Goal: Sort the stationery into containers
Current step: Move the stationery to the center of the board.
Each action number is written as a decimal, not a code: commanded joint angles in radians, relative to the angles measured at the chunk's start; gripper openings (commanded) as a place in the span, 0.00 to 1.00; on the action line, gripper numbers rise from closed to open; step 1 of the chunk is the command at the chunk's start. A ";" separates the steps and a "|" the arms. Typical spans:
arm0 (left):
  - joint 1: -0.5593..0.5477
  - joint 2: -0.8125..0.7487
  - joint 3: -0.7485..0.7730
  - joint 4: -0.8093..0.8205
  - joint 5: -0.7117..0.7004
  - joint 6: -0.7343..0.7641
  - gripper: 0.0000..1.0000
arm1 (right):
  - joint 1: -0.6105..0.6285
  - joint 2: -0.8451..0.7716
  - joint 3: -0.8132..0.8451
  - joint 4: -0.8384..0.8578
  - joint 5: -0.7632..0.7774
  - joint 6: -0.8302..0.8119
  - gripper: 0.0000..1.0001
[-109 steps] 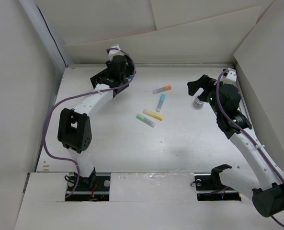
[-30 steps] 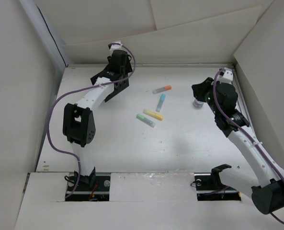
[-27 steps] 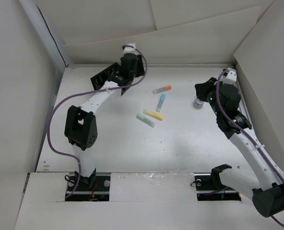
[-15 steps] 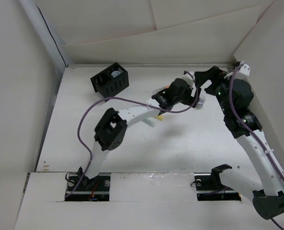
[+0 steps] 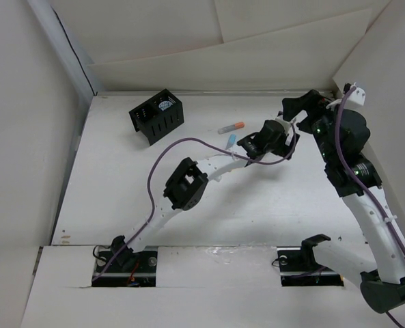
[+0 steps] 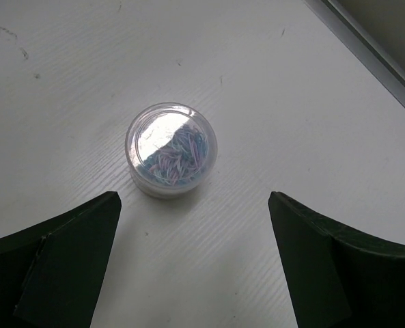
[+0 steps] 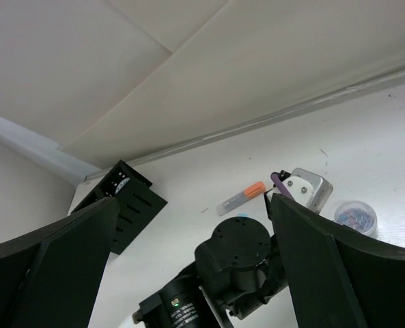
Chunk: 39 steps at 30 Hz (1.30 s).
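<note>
So the white table (image 5: 120, 178) is mostly taken up by the left arm (image 5: 216, 167), stretched way across to the right side. The right arm (image 5: 366, 198) is lifted up out of the way, and the right gripper (image 7: 190, 205) is spread wide with nothing in it. The black slotted organiser (image 5: 156, 116) sits at the far left, well apart from everything else. The left gripper (image 6: 194, 205) hangs over the small clear round tub (image 6: 171, 150) of coloured bits, jaws spread wide and not touching it. The tub sits upright on the table, a bit ahead of the line between the fingers, so I'd say the step is grabbing that tub. To do it well, I'd nudge forward until the tub is dead centre between the fingers, drop low enough to catch the side wall rather than the rim, and close slowly, since a round smooth thing will probably squirt out if pinched off-centre. Then keep it level on the long carry to the organiser. The grey orange-tipped stick (image 5: 231, 128) and light blue stick (image 5: 231, 140) lie near the arm, so lift clear of them.
</note>
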 commanded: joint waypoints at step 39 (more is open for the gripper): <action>-0.019 0.193 0.230 0.157 -0.174 -0.035 0.58 | 0.009 -0.041 0.027 0.044 -0.159 -0.064 0.99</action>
